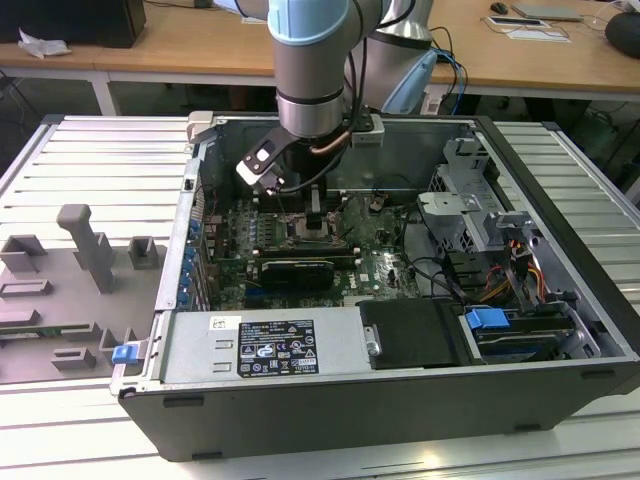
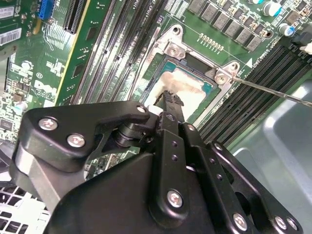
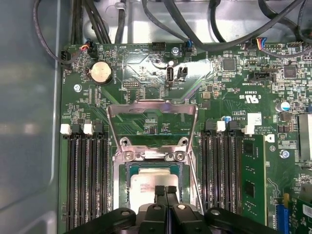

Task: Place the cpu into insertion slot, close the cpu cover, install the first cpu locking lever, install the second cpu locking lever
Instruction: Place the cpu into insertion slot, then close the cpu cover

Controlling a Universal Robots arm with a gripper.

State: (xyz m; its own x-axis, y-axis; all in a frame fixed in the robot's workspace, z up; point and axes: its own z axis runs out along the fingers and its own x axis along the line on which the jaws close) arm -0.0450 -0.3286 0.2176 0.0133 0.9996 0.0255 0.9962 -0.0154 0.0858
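On the exterior view's left, grey moulded plastic fixture blocks (image 1: 85, 250) stand on the ribbed table, beside the open dark grey computer case (image 1: 400, 400). Inside lies the green motherboard (image 1: 380, 270). At mid-case the black gripper (image 1: 316, 222) reaches down over the insertion slot (image 3: 123, 190), a square socket with a silver metal rim flanked by long black memory slots (image 3: 85, 180).

In both wrist views the cpu (image 3: 144, 183), a flat square chip with a silvery-beige top, sits inside that slot. The fingers (image 3: 161, 195) are pressed together with nothing between them, their tips just above or on the chip; I cannot tell whether they touch it. The cpu cover (image 3: 152, 108), a thin silver metal frame with a large window, is swung open on the socket's far side. A thin metal rod (image 2: 273, 92), probably a locking lever, runs free from a socket corner.

So placing looks done, and closing the cover is the step in hand. That would call for pushing the frame's free edge over its hinge without nudging the chip.

Further right stands a silver drive cage (image 1: 470, 190).
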